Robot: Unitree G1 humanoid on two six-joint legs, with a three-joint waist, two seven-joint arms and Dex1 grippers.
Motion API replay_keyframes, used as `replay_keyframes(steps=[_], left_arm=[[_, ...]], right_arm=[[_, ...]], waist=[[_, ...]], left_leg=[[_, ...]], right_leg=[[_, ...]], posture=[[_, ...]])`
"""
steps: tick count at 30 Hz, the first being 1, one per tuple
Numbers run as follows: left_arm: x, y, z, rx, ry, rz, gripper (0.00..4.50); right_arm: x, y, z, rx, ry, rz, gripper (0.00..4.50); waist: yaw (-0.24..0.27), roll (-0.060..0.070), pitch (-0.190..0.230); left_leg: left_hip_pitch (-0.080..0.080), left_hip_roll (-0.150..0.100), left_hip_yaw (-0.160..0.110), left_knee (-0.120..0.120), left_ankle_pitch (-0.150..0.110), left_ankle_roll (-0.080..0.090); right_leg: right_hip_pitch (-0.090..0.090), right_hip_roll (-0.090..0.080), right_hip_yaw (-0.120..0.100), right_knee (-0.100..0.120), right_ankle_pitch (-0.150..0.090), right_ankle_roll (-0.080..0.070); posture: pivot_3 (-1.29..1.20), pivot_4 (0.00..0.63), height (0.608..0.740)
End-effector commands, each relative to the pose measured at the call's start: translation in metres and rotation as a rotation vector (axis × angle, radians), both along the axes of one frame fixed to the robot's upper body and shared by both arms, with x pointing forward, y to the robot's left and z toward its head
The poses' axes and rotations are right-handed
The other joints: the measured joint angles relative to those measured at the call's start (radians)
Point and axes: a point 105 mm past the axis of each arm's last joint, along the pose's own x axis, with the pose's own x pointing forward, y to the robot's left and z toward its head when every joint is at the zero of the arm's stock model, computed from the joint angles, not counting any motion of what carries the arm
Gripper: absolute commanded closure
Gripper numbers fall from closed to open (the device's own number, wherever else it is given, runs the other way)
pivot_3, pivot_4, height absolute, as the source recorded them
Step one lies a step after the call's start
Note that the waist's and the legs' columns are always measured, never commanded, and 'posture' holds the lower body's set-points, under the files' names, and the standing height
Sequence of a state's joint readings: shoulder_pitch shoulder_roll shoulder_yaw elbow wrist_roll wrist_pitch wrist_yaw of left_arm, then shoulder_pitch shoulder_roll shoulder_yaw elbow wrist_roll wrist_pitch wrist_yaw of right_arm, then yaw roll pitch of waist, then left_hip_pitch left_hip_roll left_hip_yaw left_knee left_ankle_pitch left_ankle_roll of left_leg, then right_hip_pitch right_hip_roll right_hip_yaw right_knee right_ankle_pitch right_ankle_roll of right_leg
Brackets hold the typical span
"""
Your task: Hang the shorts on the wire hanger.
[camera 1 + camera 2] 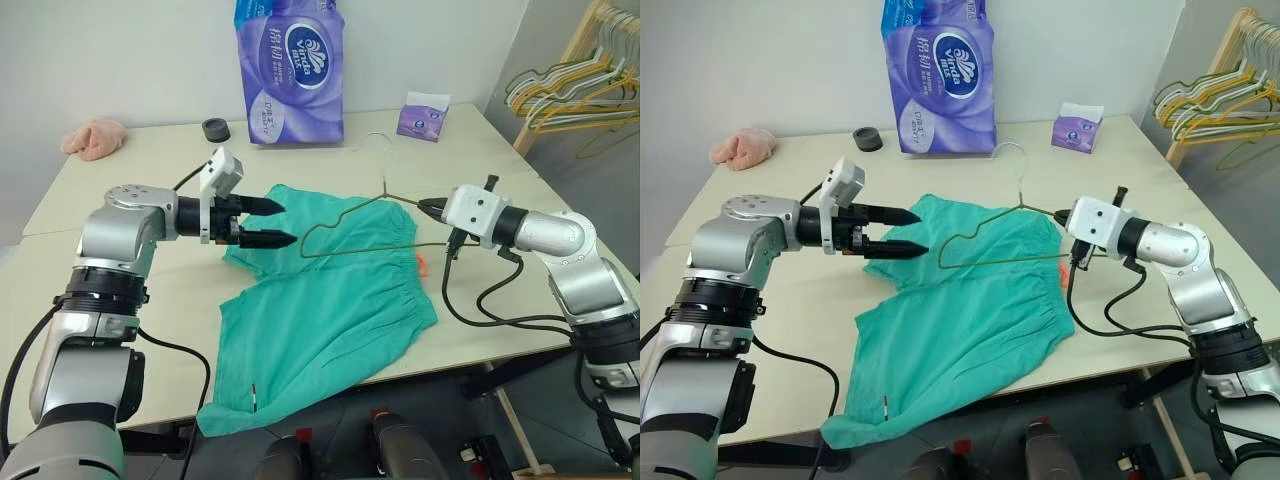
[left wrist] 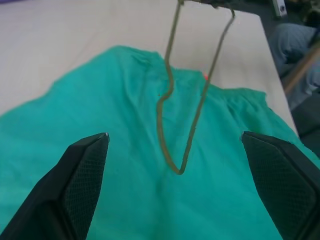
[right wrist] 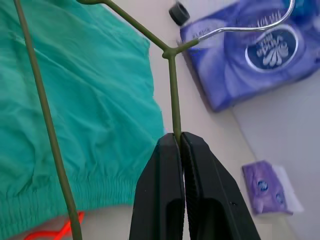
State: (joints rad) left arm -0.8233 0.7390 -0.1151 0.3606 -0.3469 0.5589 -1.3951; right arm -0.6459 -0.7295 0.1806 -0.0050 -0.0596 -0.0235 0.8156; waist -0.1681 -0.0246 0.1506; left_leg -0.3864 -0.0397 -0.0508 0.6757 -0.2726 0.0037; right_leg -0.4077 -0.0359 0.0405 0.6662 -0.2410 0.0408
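The teal-green shorts (image 1: 330, 300) lie spread on the pale desk (image 1: 120, 290), one leg hanging over the near edge, its hem in view beneath the desk line. Above them, the right end effector (image 1: 428, 207) is clamped tight on one arm of the wire hanger (image 1: 360, 225), near the neck, holding it raised over the fabric with the hook (image 1: 375, 150) pointing toward the far side of the desk. The far end of the hanger's triangle reaches toward the left end effector (image 1: 270, 222), whose fingers stand wide apart and hold nothing, just beside the wire's tip and over the shorts. A small orange drawstring (image 1: 424, 265) peeks out at the waistband below the right arm, partly hidden by a black cable. At the back of the desk stand a purple tissue pack (image 1: 290, 70), its top cut off by the frame, a small purple tissue box (image 1: 422, 118), a black ring-shaped object (image 1: 215, 129) too small to identify, and a pink cloth lump (image 1: 95, 137). More hangers (image 1: 570, 95) hang on a wooden rack at far right, only partly in frame.
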Motion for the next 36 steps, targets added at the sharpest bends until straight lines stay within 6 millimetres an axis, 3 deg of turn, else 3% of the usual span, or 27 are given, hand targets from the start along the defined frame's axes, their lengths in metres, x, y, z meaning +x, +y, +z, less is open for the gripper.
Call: replay_keyframes(steps=[1, 10, 13, 16, 25, 30, 36], left_arm=[[-0.007, -0.005, -0.002, 0.061, -0.047, -0.062, 0.04], [-0.011, -0.021, -0.021, 0.065, -0.045, -0.099, 0.04], [-0.011, -0.022, -0.025, 0.078, -0.048, -0.101, 0.6], [-0.012, -0.023, -0.026, 0.08, -0.046, -0.108, 1.45], [-0.015, -0.024, -0.028, 0.075, -0.046, -0.115, 4.38], [-0.017, -0.024, -0.028, 0.071, -0.045, -0.118, 4.47], [-0.016, -0.021, -0.028, 0.091, -0.083, -0.104, 4.5]], right_arm=[[-0.009, 0.016, 0.019, -0.007, -0.078, 0.074, 4.5], [-0.017, 0.033, 0.025, 0.017, -0.082, 0.138, 4.5], [-0.019, 0.034, 0.025, 0.018, -0.082, 0.142, 4.5], [-0.019, 0.034, 0.025, 0.021, -0.082, 0.142, 4.5], [-0.02, 0.037, 0.027, 0.049, -0.081, 0.149, 4.5], [-0.033, 0.044, 0.02, 0.031, -0.046, 0.234, 4.5], [-0.046, 0.038, 0.014, 0.049, 0.058, 0.268, 2.75]], waist=[[0.001, 0.0, 0.0], [0.002, 0.0, 0.0], [0.002, 0.0, 0.0], [0.001, 0.0, 0.0], [0.001, 0.0, 0.0], [0.002, 0.0, 0.0], [0.003, 0.0, 0.0]], left_leg=[[0.0, 0.0, 0.0, 0.0, 0.0, 0.0], [0.0, 0.0, 0.0, 0.0, 0.0, 0.0], [0.0, 0.0, 0.0, 0.0, 0.0, 0.0], [0.0, 0.0, 0.0, 0.0, 0.0, 0.0], [0.0, 0.0, 0.0, 0.0, 0.0, 0.0], [0.0, 0.0, 0.0, 0.0, 0.0, 0.0], [0.0, 0.0, 0.0, 0.0, 0.0, 0.0]], right_leg=[[0.0, 0.0, 0.0, 0.0, 0.0, 0.0], [0.0, -0.001, 0.0, 0.0, 0.0, 0.0], [0.0, -0.001, 0.0, 0.0, 0.0, 0.0], [0.0, -0.001, 0.0, 0.0, 0.0, 0.0], [0.0, -0.001, 0.0, 0.0, 0.0, 0.0], [0.0, -0.001, 0.0, 0.0, 0.0, 0.0], [0.0, -0.001, 0.0, 0.0, 0.0, 0.0]], posture=[[-0.21, 0.106, 0.74], [-0.22, 0.111, 0.74], [-0.22, 0.111, 0.74], [-0.22, 0.111, 0.74], [-0.22, 0.114, 0.74], [-0.21, 0.112, 0.74], [-0.22, 0.114, 0.74]])
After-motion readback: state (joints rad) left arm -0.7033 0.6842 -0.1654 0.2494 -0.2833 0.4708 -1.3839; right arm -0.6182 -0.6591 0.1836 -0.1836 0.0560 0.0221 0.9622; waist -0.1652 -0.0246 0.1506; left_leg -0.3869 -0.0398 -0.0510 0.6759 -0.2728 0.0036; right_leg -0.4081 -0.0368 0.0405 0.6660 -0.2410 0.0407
